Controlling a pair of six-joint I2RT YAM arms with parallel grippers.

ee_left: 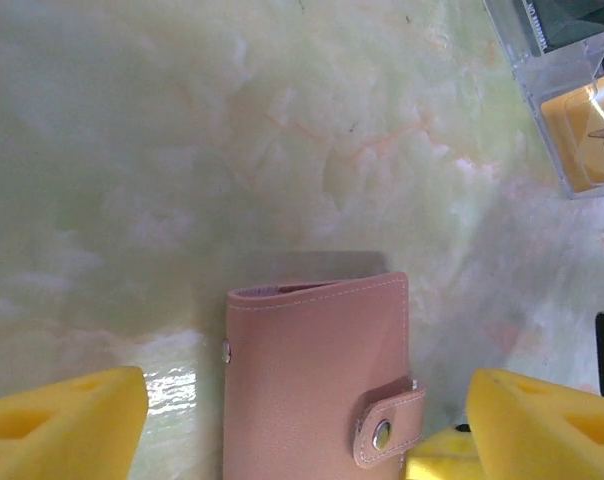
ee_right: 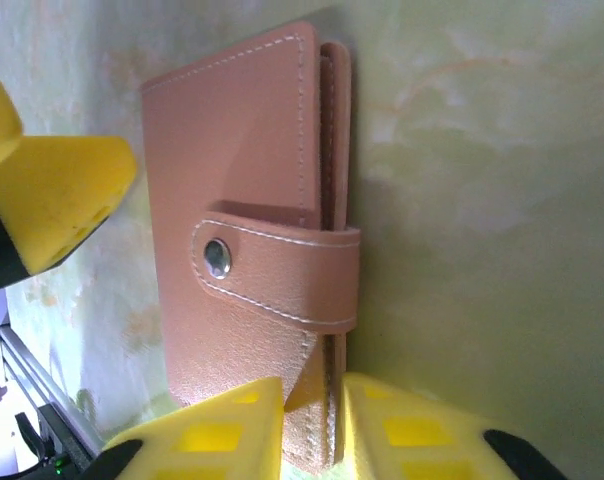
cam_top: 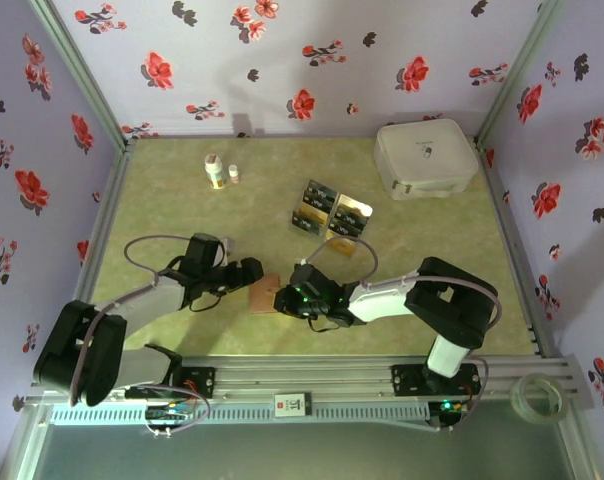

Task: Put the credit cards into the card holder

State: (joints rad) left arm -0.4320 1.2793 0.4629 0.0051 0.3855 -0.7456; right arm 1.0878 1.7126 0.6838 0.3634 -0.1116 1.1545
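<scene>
Right tool (ee_right: 312, 425) pinches the card holder (ee_right: 252, 200) by its long strap side near a corner, its two yellow fingers (ee_right: 222, 435) pressed close on either side of the open edge. From above, the right arm comes up from its base, bends at a raised elbow and stretches leftward and low over the table (ee_left: 182, 150), its wrist close to the surface. The left arm lies long and low from the near left corner, reaching rightward to meet it. Left tool (ee_left: 307, 410) stands spread wide, one yellow pad on each side of the card holder and neither touching it.

The card holder lies near the front middle of the table, between the two tools. It is folded shut, pinkish-brown with a leather-like grain and pale stitching along its edges. A strap wraps over the open side and ends in a small round metal snap. The credit cards (cam_top: 329, 212), black and gold-yellow, sit farther back in a clear tray (ee_left: 542, 70), apart from the card holder.
</scene>
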